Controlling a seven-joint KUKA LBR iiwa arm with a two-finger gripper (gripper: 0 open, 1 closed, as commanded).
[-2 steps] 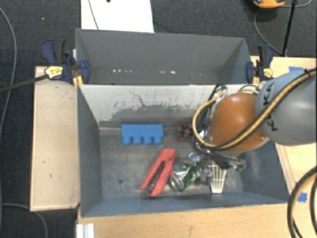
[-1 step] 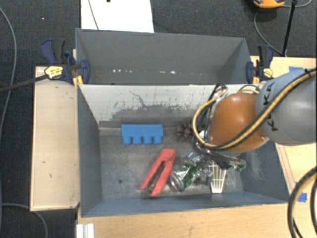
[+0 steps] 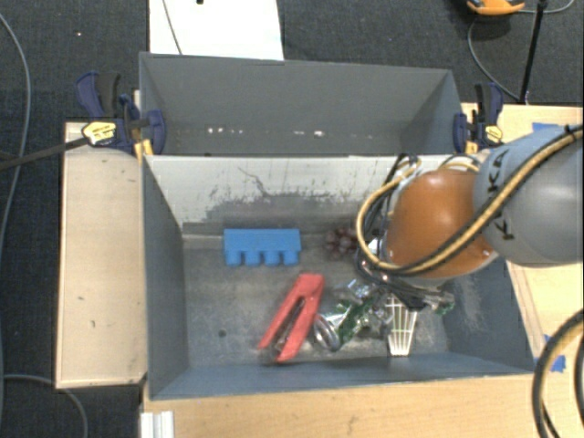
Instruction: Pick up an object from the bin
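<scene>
Green-and-silver tangle (image 3: 347,318) lies just right of the red tool (image 3: 294,316), with the gripper (image 3: 381,292) over its right part (claw state: can't tell). Risk: the white comb-like piece (image 3: 401,331), further right of the tool, touches the tangle, so a grab may snag both or slip.

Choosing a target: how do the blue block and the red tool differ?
The blue block is a squat rectangle with notches along its lower edge; the red tool is long, thin and two-armed. The block lies straight across the bin, alone; the tool lies slantwise, beside the green and silver heap. Both rest flat on the floor.
</scene>
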